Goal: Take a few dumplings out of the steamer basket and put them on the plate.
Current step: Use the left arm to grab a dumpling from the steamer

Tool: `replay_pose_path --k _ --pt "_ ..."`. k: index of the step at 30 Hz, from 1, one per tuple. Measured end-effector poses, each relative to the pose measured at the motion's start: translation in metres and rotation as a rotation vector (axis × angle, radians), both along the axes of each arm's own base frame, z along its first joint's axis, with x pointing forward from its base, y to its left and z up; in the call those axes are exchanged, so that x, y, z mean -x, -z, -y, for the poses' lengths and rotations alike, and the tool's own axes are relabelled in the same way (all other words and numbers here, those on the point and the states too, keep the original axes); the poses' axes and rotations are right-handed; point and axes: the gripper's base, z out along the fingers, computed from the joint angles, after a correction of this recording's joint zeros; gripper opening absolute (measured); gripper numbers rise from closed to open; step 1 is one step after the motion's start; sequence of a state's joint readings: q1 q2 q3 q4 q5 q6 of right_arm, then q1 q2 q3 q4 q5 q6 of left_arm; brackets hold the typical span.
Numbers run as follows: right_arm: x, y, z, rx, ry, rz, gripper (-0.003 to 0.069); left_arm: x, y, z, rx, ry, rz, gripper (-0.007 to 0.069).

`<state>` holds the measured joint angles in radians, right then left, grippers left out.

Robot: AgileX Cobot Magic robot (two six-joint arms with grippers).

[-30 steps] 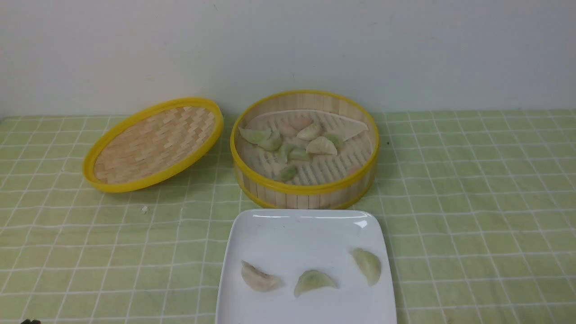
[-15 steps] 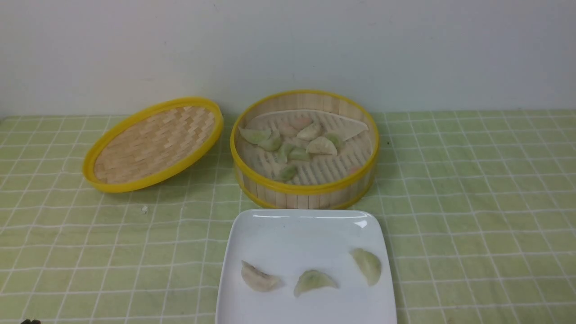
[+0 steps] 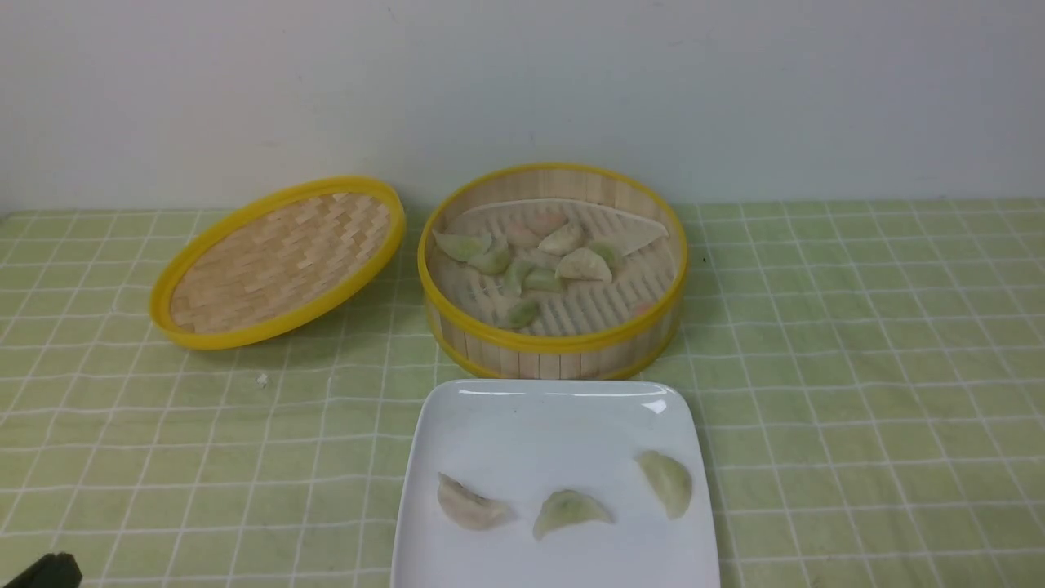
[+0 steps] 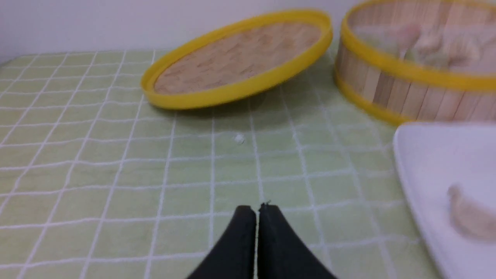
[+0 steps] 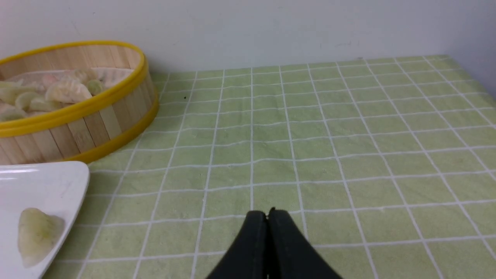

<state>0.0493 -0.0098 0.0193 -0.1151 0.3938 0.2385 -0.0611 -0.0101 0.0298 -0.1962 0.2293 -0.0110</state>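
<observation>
Three dumplings (image 3: 567, 513) sit on the plate (image 3: 539, 416), more in the basket (image 3: 552, 353) just behind it. The left gripper (image 4: 257, 210) & right gripper (image 5: 267, 214) are both clenched tight w/ nothing held, over the cloth (image 3: 857, 367) either side.

Plate (image 3: 539, 420): one. Steamer basket (image 3: 555, 344): one. Lid (image 3: 277, 261): one. Dumplings (image 3: 567, 513) on plate: three. In basket: around nine, bunched up, hard to count. White crumb (image 3: 262, 380): one. Grippers: two, left gripper (image 4: 256, 212) and right gripper (image 5: 267, 216).
</observation>
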Motion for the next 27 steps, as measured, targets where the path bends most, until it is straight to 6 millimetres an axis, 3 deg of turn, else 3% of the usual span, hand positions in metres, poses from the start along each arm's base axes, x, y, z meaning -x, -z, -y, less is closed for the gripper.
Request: replay_pose_path --k 4,9,11,12,15,16,17,18,19,20,23,25,27 --pt "-0.001 -0.001 -0.001 -0.039 -0.003 0.024 -0.0015 -0.001 -0.016 -0.002 0.192 -0.039 0.155 -0.0006" --pt "-0.002 -0.025 -0.003 -0.591 0.004 0.275 -0.0015 0.005 -0.053 -0.015 0.464 -0.127 0.466 -0.0006" --pt "-0.002 -0.031 -0.001 -0.717 0.012 0.343 -0.0015 0.009 -0.071 -0.014 0.474 -0.104 0.494 -0.0006" --pt "-0.001 -0.034 0.001 -0.808 0.022 0.383 -0.0015 0.012 -0.089 -0.011 0.462 -0.073 0.490 -0.0006" --pt "0.000 -0.039 0.004 -0.897 0.037 0.443 -0.0015 0.011 -0.136 0.000 0.372 0.013 0.330 -0.0006" --pt "0.000 -0.039 0.005 -0.900 0.037 0.447 -0.0015 0.010 -0.139 0.000 0.360 0.017 0.313 -0.0006" --pt "0.001 -0.041 0.006 -0.916 0.041 0.467 -0.0015 -0.002 -0.163 0.008 0.305 0.063 0.126 -0.0006" --pt "0.001 -0.041 0.006 -0.918 0.042 0.469 -0.0015 -0.002 -0.163 0.008 0.305 0.063 0.126 -0.0006" --pt "0.001 -0.042 0.006 -0.919 0.042 0.476 -0.0015 -0.018 -0.181 0.014 0.244 0.100 -0.041 -0.0006" --pt "0.001 -0.044 0.005 -0.915 0.035 0.466 -0.0015 -0.027 -0.185 0.017 0.207 0.131 -0.164 -0.0006" --pt "0.008 -0.076 -0.003 -0.798 -0.049 0.414 -0.0015 -0.074 -0.196 0.028 0.079 0.242 -0.494 -0.0006" --pt "0.013 -0.117 -0.009 -0.653 -0.115 0.322 -0.0015 -0.110 -0.188 0.034 0.012 0.329 -0.674 -0.0006" --pt "0.012 -0.139 -0.013 -0.550 -0.139 0.231 -0.0015 -0.134 -0.181 0.038 -0.017 0.376 -0.750 -0.0006"
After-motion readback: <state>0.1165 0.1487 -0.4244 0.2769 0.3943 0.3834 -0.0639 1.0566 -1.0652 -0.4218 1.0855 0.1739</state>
